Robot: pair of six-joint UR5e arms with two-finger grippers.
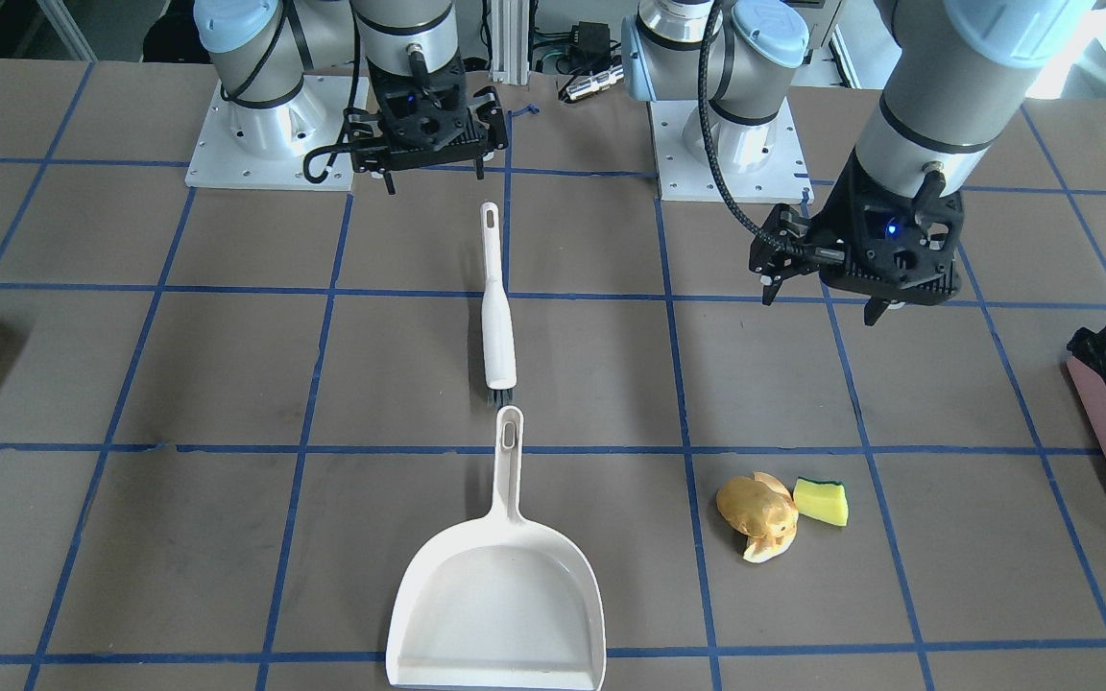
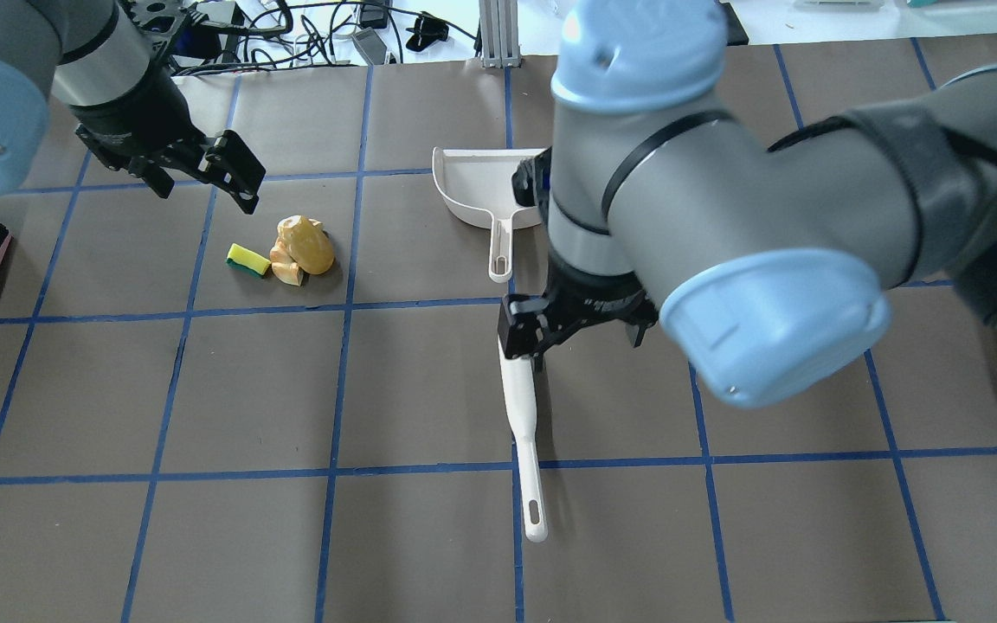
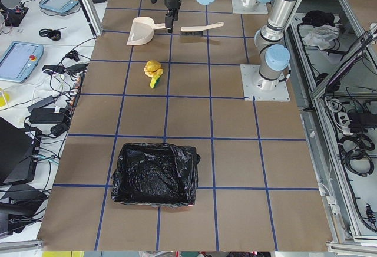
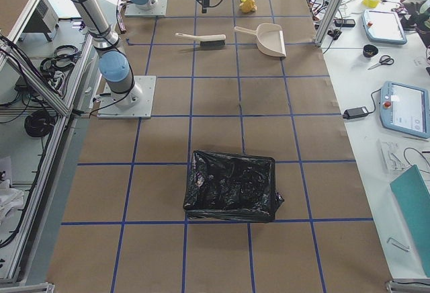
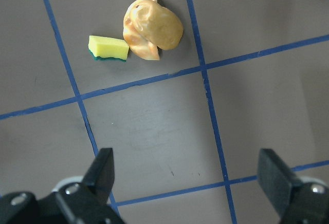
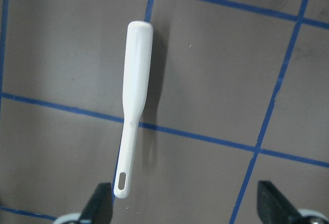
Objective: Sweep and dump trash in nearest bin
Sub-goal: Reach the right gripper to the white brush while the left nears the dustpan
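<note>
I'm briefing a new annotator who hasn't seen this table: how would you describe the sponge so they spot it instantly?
Find the white dustpan lying mid-table; a trash heap sits to its side, toward the left claw. The sponge is at the heap's edge farthest from the dustpan, beside the golden-brown lump. Unlike its rounded tan neighbours, it is a flat-sided yellow wedge with a green face.

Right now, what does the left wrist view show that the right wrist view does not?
Left wrist only: the yellow sponge beside the golden-brown lump. Right wrist only: the white brush, lying flat. Both: the brown table with blue tape lines, and an open gripper at the bottom, the left gripper and the right gripper respectively.
</note>
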